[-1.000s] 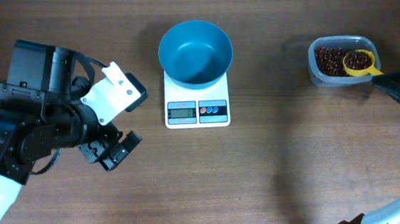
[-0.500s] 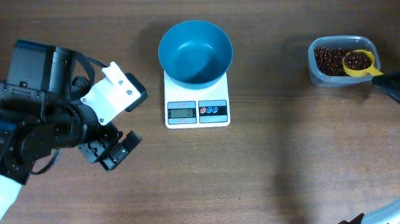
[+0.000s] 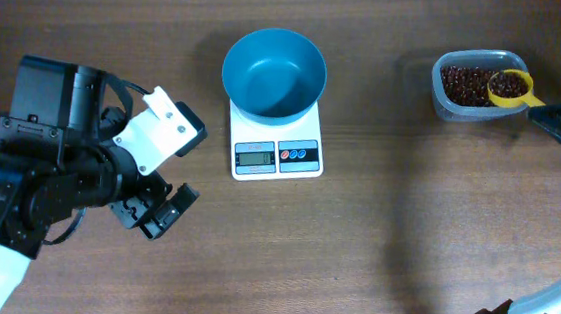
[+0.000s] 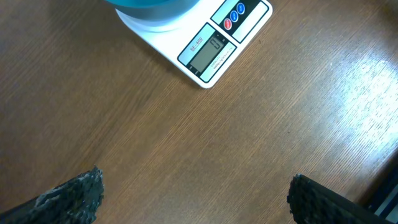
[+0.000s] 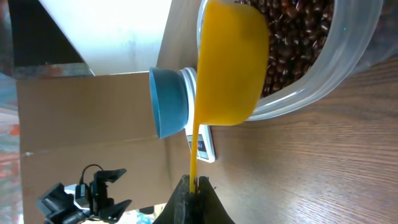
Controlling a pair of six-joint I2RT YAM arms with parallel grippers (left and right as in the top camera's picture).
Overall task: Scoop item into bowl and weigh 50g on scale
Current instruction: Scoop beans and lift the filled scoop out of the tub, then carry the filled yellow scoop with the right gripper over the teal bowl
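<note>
The blue bowl [image 3: 274, 72] stands empty on the white scale [image 3: 275, 145] at the table's middle. The red-brown beans [image 3: 465, 83] fill a clear tub [image 3: 447, 103] at the far right. My right gripper [image 3: 545, 115] is shut on the thin handle of a yellow scoop [image 3: 508, 87], whose cup holds beans over the tub's right end. In the right wrist view the scoop [image 5: 229, 65] hangs over the beans [image 5: 297, 38], gripper [image 5: 194, 184] below. My left gripper [image 3: 164, 211] is open and empty, left of the scale; the scale [image 4: 208, 46] shows in its view.
The left arm's black body and white camera mount [image 3: 162, 133] sit at the table's left. Bare wooden table [image 3: 405, 237] lies between the scale and the tub. A white cable or arm part [image 3: 550, 304] crosses the bottom right corner.
The yellow scoop has shifted slightly right and up in the tub and now holds beans. The left arm has not moved.
</note>
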